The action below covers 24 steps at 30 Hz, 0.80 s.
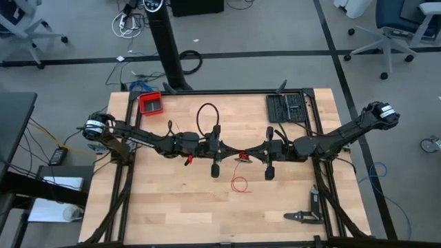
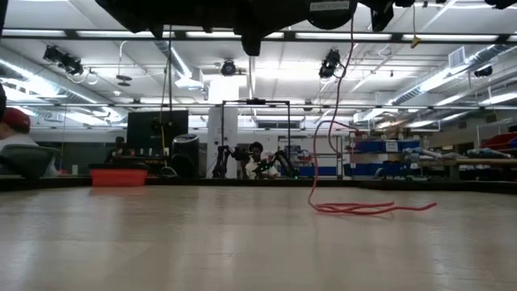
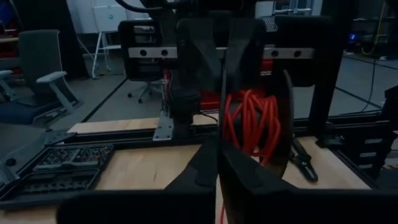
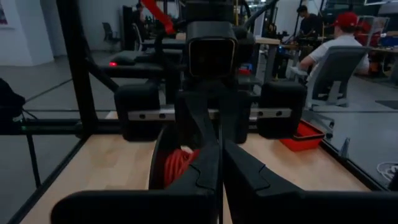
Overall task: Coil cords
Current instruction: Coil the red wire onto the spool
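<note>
Red cord (image 1: 242,159): coiled bundle hanging mid-table, tail looping down onto the table (image 1: 172,207). Right gripper (image 1: 252,156) clenched on the cord's coil; left gripper (image 1: 233,154) also on the coil, fingers closed together.

We see a thin red cord (image 1: 240,183) on our pale blond wood-plank table (image 1: 172,207), a red tray (image 1: 150,103) at the table's far-left corner, black arms.

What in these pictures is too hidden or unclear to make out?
- High view: the red bundle between the left gripper and right gripper is too small to show its turns.
- Low view: the cord rises out of frame; both grippers are cut off.
- Wrist views: dark fingers hide the grip.
</note>
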Tool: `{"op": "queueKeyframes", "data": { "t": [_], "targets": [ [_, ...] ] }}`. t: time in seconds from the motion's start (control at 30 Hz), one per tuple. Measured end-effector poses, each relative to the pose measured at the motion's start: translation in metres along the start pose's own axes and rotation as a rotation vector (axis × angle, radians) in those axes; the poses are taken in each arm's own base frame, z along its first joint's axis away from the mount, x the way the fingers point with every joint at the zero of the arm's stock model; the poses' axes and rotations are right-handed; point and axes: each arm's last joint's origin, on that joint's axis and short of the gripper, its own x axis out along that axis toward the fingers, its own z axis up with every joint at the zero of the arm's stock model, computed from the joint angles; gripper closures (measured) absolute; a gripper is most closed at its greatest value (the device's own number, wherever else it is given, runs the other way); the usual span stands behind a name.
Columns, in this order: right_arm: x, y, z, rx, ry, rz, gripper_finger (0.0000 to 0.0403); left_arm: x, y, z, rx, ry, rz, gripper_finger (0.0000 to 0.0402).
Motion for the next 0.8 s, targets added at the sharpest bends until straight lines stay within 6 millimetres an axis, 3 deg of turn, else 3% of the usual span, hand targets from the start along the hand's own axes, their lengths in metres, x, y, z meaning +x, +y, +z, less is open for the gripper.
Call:
{"op": "queueKeyframes", "data": {
  "t": [0.2, 0.37, 0.53, 0.8],
  "targets": [
    [0.005, 0.0, -0.004, -0.003, 0.009, -0.005, 0.036, 0.0, 0.0, -0.003, 0.022, 0.037, 0.038, 0.0399],
    [-0.018, -0.002, 0.013, 0.006, -0.023, -0.099, 0.0348, -0.001, 0.003, -0.002, 0.015, 0.035, 0.108, 0.04],
    [-0.039, 0.001, 0.007, -0.032, 0.076, -0.347, 0.0353, -0.001, 0.006, -0.002, -0.012, 0.035, 0.245, 0.0401],
    [-0.016, 0.004, -0.027, -0.061, 0.203, -0.463, 0.0355, -0.003, 0.01, 0.001, -0.081, -0.005, 0.37, 0.0401]
  ]
}}
